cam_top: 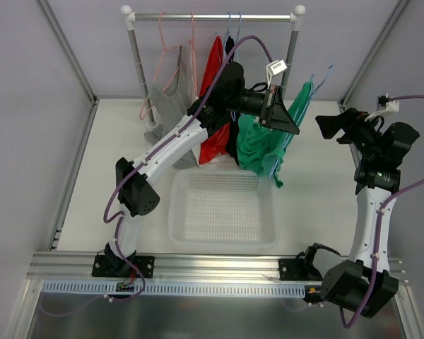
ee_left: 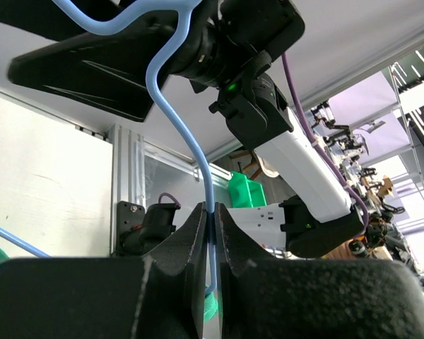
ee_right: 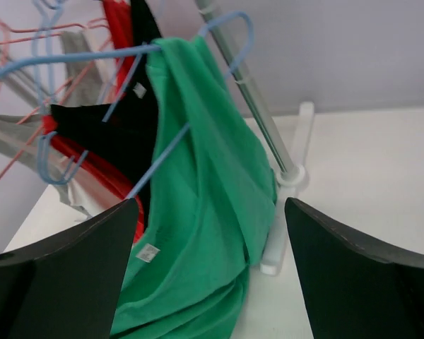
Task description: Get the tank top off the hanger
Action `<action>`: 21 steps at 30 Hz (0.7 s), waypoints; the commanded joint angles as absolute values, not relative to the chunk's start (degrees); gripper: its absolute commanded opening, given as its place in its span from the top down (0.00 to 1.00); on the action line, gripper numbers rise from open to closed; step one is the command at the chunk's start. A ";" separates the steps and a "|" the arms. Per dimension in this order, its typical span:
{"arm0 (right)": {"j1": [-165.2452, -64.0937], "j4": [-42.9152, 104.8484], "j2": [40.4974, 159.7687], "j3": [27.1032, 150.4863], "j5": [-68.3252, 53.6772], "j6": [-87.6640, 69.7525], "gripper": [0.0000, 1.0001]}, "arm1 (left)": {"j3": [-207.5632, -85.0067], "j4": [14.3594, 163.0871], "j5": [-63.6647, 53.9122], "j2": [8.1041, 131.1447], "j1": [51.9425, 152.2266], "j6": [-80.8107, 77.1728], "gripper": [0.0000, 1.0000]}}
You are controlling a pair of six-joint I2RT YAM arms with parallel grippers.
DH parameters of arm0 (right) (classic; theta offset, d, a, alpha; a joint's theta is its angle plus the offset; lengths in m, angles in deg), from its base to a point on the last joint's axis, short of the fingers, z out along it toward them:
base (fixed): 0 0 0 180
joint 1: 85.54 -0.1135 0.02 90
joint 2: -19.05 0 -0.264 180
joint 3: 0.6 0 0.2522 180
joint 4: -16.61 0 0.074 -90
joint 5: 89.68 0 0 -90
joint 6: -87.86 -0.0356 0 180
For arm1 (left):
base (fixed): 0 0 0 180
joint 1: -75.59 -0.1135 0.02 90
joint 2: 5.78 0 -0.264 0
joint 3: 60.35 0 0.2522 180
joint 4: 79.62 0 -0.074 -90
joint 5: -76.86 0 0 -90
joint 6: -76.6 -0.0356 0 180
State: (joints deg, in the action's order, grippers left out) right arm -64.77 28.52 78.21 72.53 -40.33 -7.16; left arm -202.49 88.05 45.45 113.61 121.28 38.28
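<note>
Pinching the hanger (ee_left: 209, 191) tight, the left gripper (ee_left: 212, 219) holds the limp, lightweight tank top (cam_top: 258, 145) at 1 o'clock from the basket (cam_top: 175, 212), while the open-jawed right gripper (cam_top: 332, 126) faces its bunched fabric, probably the easiest grab.

Tank top (ee_right: 205, 212): emerald green, soft fabric, still on the hanger (ee_right: 164, 157). It's draped over one sloping arm and bunched in loose folds below it, with a white label showing low on the left side. Hanger: thin light-blue wire, tilted, hook up beside the rack post and off the rail. Its wire is pinched between the closed fingers of the left gripper (ee_left: 210, 212).
</note>
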 commanded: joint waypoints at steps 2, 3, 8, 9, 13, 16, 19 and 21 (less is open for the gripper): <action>-64.80 15.61 75.92 72.05 -49.87 -9.09 0.12 | -206.12 91.19 48.39 114.97 121.64 40.12 1.00; -65.32 15.78 76.18 72.13 -49.61 -7.95 0.16 | -207.00 91.19 48.47 115.41 121.81 40.30 1.00; -67.69 15.96 76.09 70.65 -44.35 -3.29 0.25 | -209.11 92.68 48.12 116.47 122.96 41.79 1.00; -68.92 15.70 76.01 70.29 -42.42 -2.67 0.27 | -209.12 93.21 47.95 116.39 123.05 42.14 1.00; -70.42 15.08 77.76 70.90 -37.22 0.58 0.35 | -209.03 96.89 48.38 117.00 123.13 46.01 1.00; -70.43 12.71 79.60 71.96 -33.88 0.41 0.39 | -208.24 102.60 49.26 117.35 123.13 50.39 1.00; -70.86 12.09 81.89 74.33 -31.86 0.67 0.43 | -208.24 104.20 49.18 117.79 123.13 51.55 1.00; -71.04 11.92 83.65 75.56 -30.72 1.55 0.47 | -208.24 104.63 49.09 117.88 123.13 51.99 1.00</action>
State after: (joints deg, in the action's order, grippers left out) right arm -70.49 16.61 82.08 71.73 -34.75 -0.73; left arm -205.97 97.86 47.31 117.85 122.85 49.01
